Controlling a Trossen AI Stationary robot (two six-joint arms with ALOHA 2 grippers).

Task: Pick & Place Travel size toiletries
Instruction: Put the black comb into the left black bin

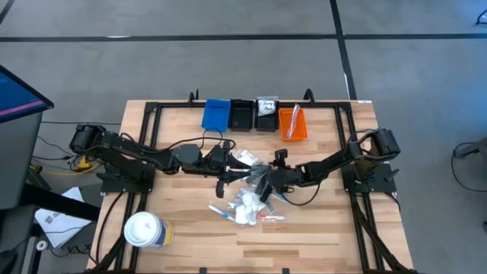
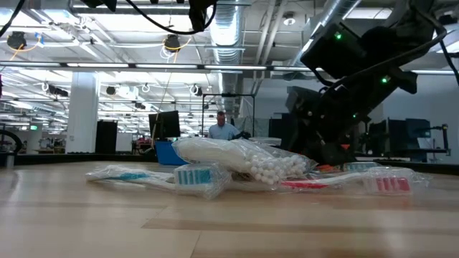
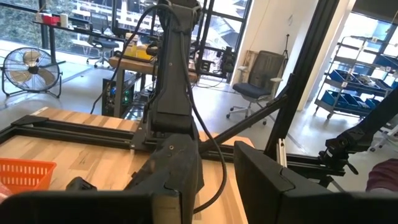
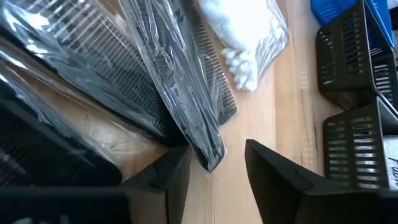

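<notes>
The travel size toiletries lie in a pile at the table's middle: clear-wrapped black combs, a bag of cotton swabs and wrapped toothbrushes. My right gripper is open and slants down at the pile's right side. The end of one wrapped comb lies on the wood between its fingers. My left gripper hangs level above the table, over the pile. It is open, with nothing between its fingers. My right gripper's fingers stand on either side of the wrapped comb's end, coming from the table's right and slanting down. Whether a finger touches the wrapper, I cannot tell. The comb lies partly on another comb.
A blue bin, two black bins and an orange bin stand in a row at the far edge. A white tub stands near left. The table has bare wood in front of the pile.
</notes>
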